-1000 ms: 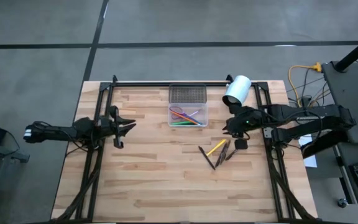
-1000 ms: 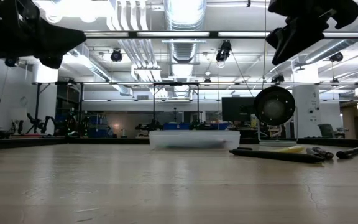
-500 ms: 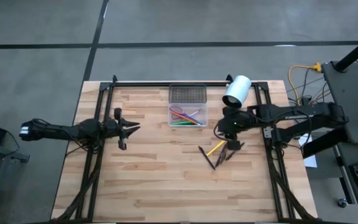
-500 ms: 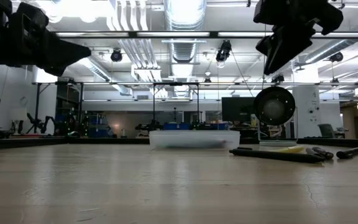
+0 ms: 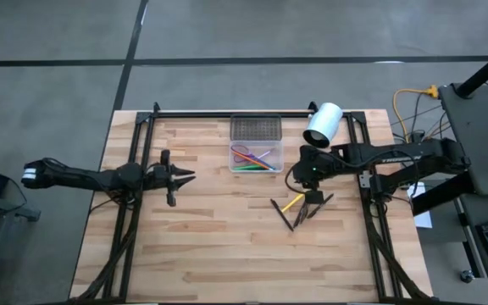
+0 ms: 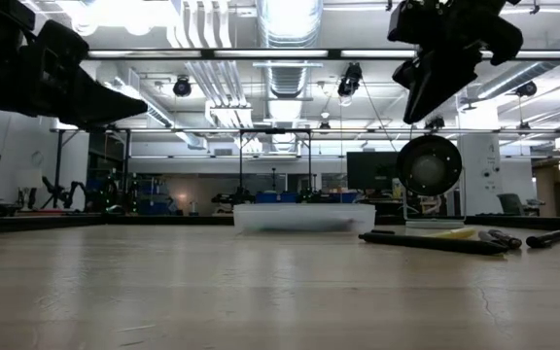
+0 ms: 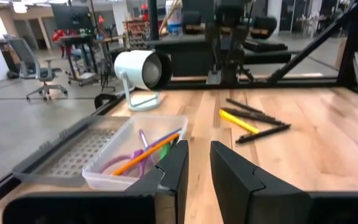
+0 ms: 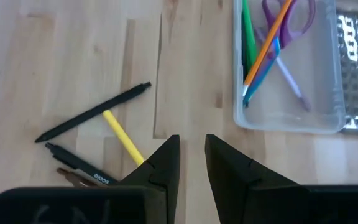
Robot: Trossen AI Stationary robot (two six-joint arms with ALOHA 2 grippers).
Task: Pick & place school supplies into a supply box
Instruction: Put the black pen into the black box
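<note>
The clear supply box [image 5: 257, 157] [image 8: 288, 74] [image 7: 135, 155] sits at the table's far middle, its grey mesh part at the far end. Inside lie a green pen, purple-handled scissors [image 8: 291, 15], and orange and blue sticks [image 8: 263, 59]. A yellow pencil [image 5: 294, 202] [image 8: 123, 140] and dark pens [image 5: 302, 212] [image 8: 95, 112] lie flat on the wood, nearer and to the right of the box. My right gripper [image 5: 296, 176] [image 8: 192, 149] hovers above these loose items, pointing down, fingers a narrow gap apart. My left gripper [image 5: 189, 175] [image 7: 197, 152] hangs level left of the box, narrowly open too.
A white cylinder with a dark opening [image 5: 322, 124] [image 7: 138, 68] stands on a small base at the far right, next to the box. Black frame rails [image 5: 227, 113] run along the far, left and right edges. Bare wood [image 5: 227, 254] fills the near half.
My left gripper has moved toward the table's right, closer to the box. My right gripper has moved only slightly, staying above the yellow pencil and dark pens. The supplies and the box have stayed put.
</note>
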